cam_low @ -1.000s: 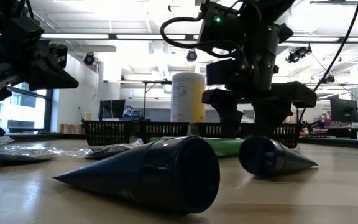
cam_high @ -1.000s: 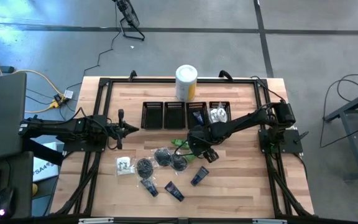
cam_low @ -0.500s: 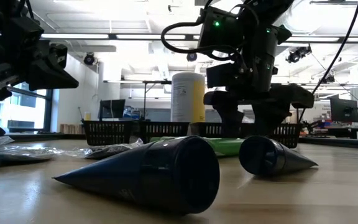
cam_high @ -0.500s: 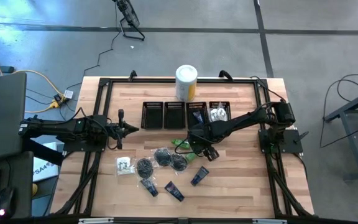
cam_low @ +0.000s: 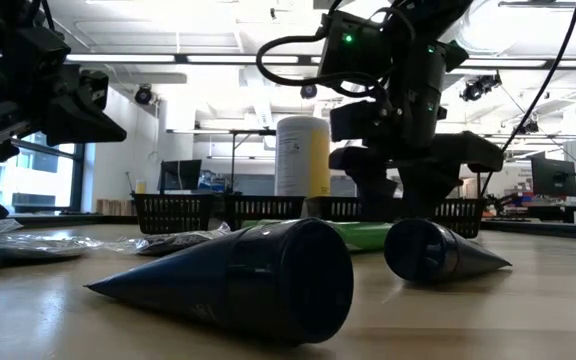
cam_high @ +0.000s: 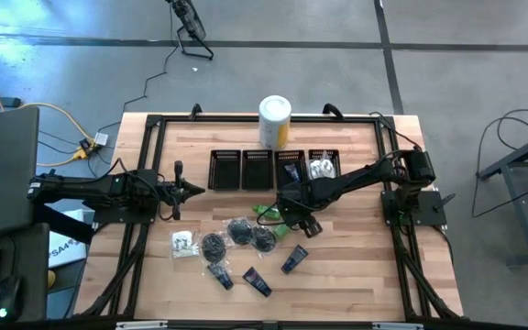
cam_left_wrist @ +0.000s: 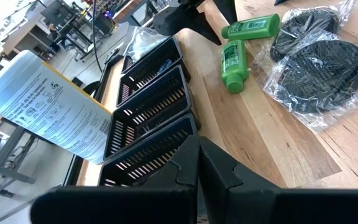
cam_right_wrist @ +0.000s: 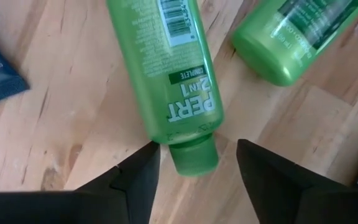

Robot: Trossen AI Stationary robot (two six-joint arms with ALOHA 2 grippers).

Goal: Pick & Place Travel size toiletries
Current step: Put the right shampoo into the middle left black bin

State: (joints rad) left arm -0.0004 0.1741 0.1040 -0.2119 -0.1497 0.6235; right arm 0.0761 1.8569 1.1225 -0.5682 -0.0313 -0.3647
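Where the right hand (cam_right_wrist: 194,163) straddles it, a green bottle (cam_right_wrist: 166,68) apparently reads "PERT".

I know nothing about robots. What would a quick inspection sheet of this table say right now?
Surface: wooden table, lying flat.
Job's things: green bottles, blue tubes, bagged black bundles and a clear packet lie loose; two of four black bins hold items.
Clutter: white-and-yellow canister.
Tools: right tool open, straddling a green bottle's cap; left tool shut, idle at the left side.
Cables: on the floor.
Surroundings: grey floor, laptop.
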